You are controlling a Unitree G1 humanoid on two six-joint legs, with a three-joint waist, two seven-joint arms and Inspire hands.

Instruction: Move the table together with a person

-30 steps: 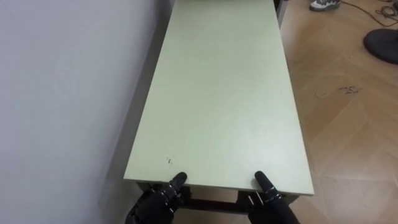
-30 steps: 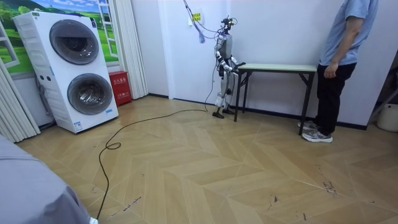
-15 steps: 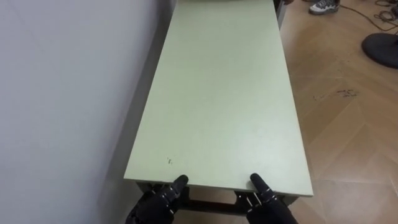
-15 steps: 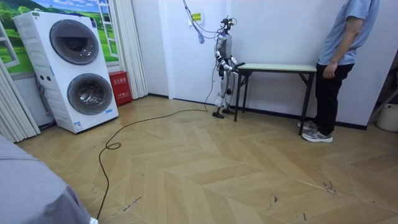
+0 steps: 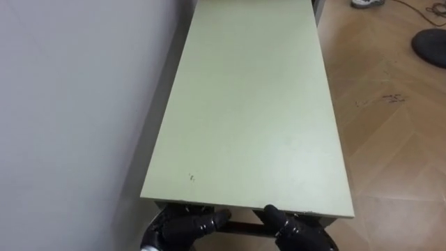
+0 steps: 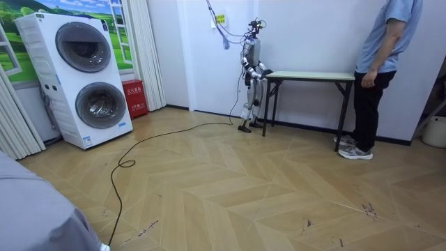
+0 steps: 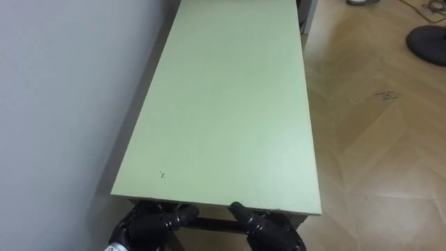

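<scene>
Beneath near short end of table (image 5: 244, 104), found left hand (image 5: 182, 227) and right hand (image 5: 296, 230) equally close (clasped or slack, could not tell); judged long axis straight ahead, toward person (image 6: 380, 70).

the worktop (image 5: 244, 104) runs close along the wall (image 5: 70, 104) on the robot's left, leaving just a narrow dark gap on that side. its right long edge faces open wooden floor (image 5: 390, 139), with a round dark base (image 5: 428, 47) lying well off. a person (image 6: 380, 70) stands at the far end.
</scene>
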